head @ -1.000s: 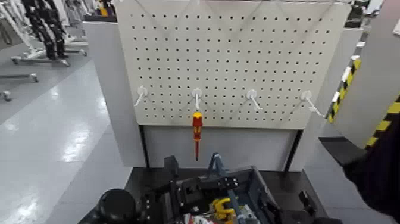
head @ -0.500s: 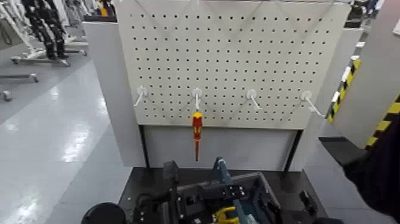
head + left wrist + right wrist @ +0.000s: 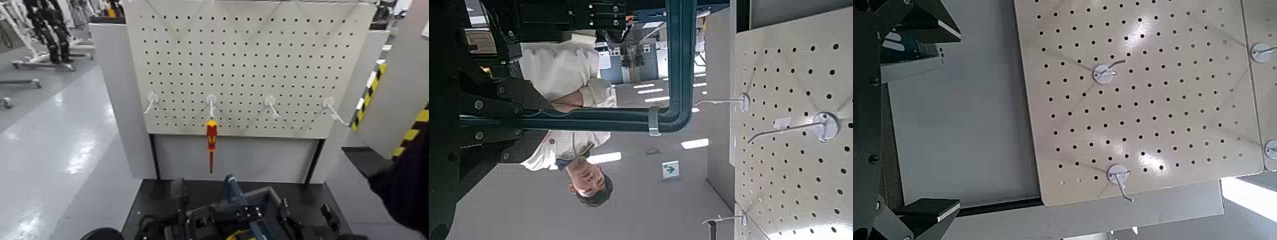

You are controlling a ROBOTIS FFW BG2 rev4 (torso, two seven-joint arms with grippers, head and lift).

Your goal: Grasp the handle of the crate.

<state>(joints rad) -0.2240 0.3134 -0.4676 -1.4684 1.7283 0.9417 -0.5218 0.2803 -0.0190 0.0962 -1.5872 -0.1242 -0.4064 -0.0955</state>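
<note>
The dark blue-grey crate (image 3: 273, 205) hangs from my left gripper low in the head view, above a dark table below the pegboard. Its arched handle (image 3: 230, 187) stands up from about the crate's middle. In the left wrist view the handle (image 3: 678, 70) runs as a teal bar into my left gripper (image 3: 499, 112), which is shut on it. In the head view my left gripper (image 3: 185, 220) is at the handle, near the crate's middle. My right gripper (image 3: 913, 118) is open and empty, facing the pegboard, with nothing between its fingers (image 3: 925, 22).
A white pegboard (image 3: 255, 64) with several hooks stands behind the table. A red-and-yellow screwdriver (image 3: 211, 137) hangs from one hook just above the handle. A person in a white shirt (image 3: 564, 70) shows in the left wrist view. Yellow-black striped posts (image 3: 370, 89) stand at the right.
The crate, its handle and my left arm have slid lower in the head view, toward me. The pegboard and screwdriver have not moved.
</note>
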